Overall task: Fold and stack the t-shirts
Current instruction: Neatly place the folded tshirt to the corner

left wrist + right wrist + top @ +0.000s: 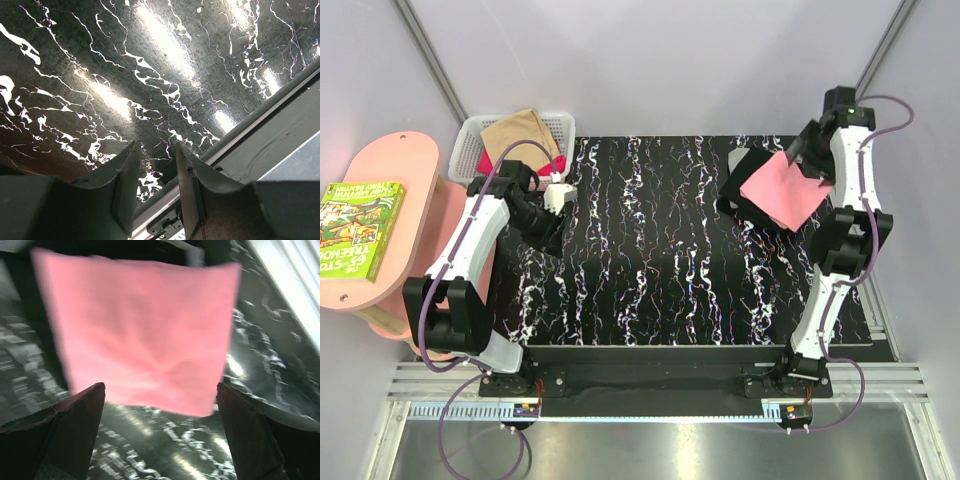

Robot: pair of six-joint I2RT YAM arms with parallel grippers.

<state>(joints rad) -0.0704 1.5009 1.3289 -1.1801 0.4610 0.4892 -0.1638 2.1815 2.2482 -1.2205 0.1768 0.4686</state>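
Nearest, 2 arm bases (520, 380) sit at the worktop's (650, 290) near edge. Far right, the salmon t-shirt (782, 190) lies folded on the black t-shirt (738, 195).

Left wrist view: the left tool (156, 145) is slightly apart and empty over the worktop.

Right wrist view: the right tool (160, 387) is wide apart above the salmon t-shirt. It should lift straight up so neither finger drags the fold.

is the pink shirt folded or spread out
Folded. The pink t-shirt is a compact square with straight edges and no sleeves showing, in both the top and right wrist views.
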